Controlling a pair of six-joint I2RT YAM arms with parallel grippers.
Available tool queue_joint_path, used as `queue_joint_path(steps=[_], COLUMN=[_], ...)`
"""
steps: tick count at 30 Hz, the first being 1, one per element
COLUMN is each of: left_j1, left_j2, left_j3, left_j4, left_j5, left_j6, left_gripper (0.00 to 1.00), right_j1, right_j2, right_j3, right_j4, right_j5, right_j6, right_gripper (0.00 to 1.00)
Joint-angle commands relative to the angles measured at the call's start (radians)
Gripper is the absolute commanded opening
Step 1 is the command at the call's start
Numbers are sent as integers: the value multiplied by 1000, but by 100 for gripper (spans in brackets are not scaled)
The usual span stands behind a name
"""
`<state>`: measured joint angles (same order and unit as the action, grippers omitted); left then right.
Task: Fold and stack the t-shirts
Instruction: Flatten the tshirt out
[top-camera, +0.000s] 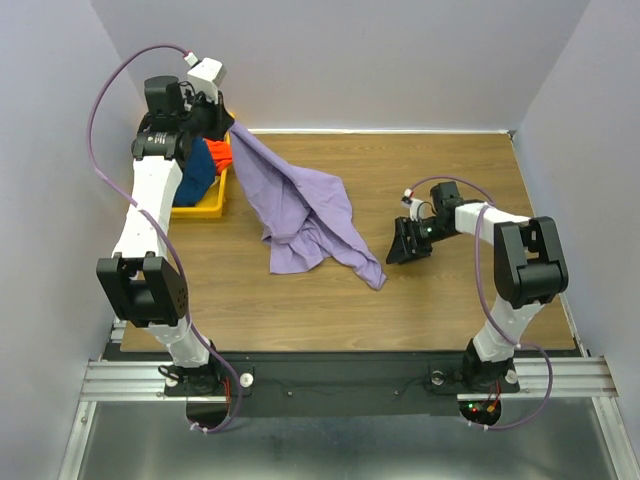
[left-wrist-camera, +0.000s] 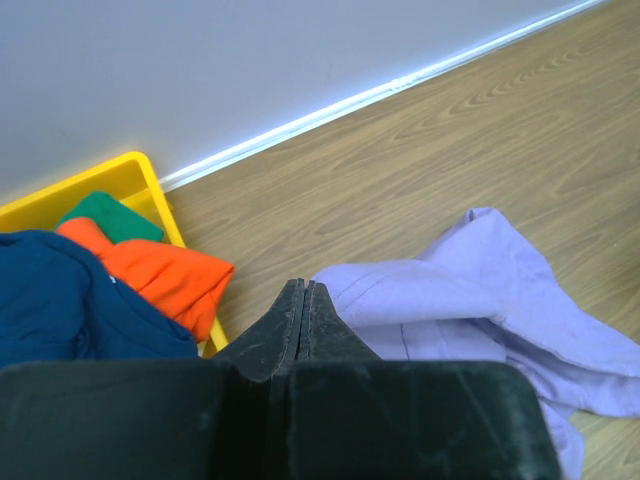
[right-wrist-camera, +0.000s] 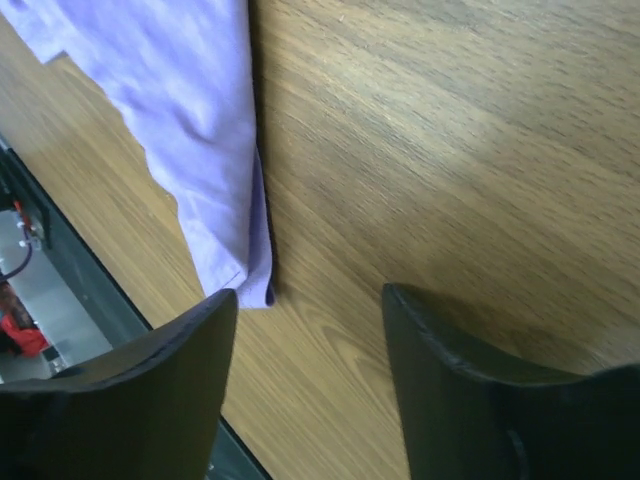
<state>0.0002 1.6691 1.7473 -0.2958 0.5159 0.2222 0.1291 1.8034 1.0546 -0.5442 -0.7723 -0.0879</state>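
My left jaws clamp the lavender t-shirt (top-camera: 300, 205), upper left; right jaws gape wide. A thin pinch may slip.

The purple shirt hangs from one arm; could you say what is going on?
The left gripper, shut on the lavender shirt, holds one end up by the yellow bin; the rest trails on the table. The right gripper hovers open near its free corner. The navy shirt, orange shirt and green shirt lie in the bin.

Yellow bin (top-camera: 200, 211) mostly under left arm (top-camera: 150, 215); green t-shirt (left-wrist-camera: 110, 213) inside largely buried; lavender t-shirt's (top-camera: 300, 210) pinch point above bin hidden.
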Motion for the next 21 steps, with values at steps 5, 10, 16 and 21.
queue_joint_path(steps=[5, 10, 16, 21], left_j1=[30, 32, 35, 44], left_j2=[-8, -8, -12, -17], left_j3=[54, 54, 52, 50], left_j4=[47, 49, 49, 44], left_j5=[18, 16, 10, 13], left_j6=[-4, -3, 8, 9], left_gripper=[0, 0, 0, 0], right_j1=[87, 101, 104, 104], right_j2=[33, 71, 108, 67], right_j3=[-31, -34, -42, -51], right_j4=[30, 30, 29, 23], right_j5=[18, 25, 38, 19], right_j6=[10, 17, 14, 19], right_gripper=[58, 52, 41, 50])
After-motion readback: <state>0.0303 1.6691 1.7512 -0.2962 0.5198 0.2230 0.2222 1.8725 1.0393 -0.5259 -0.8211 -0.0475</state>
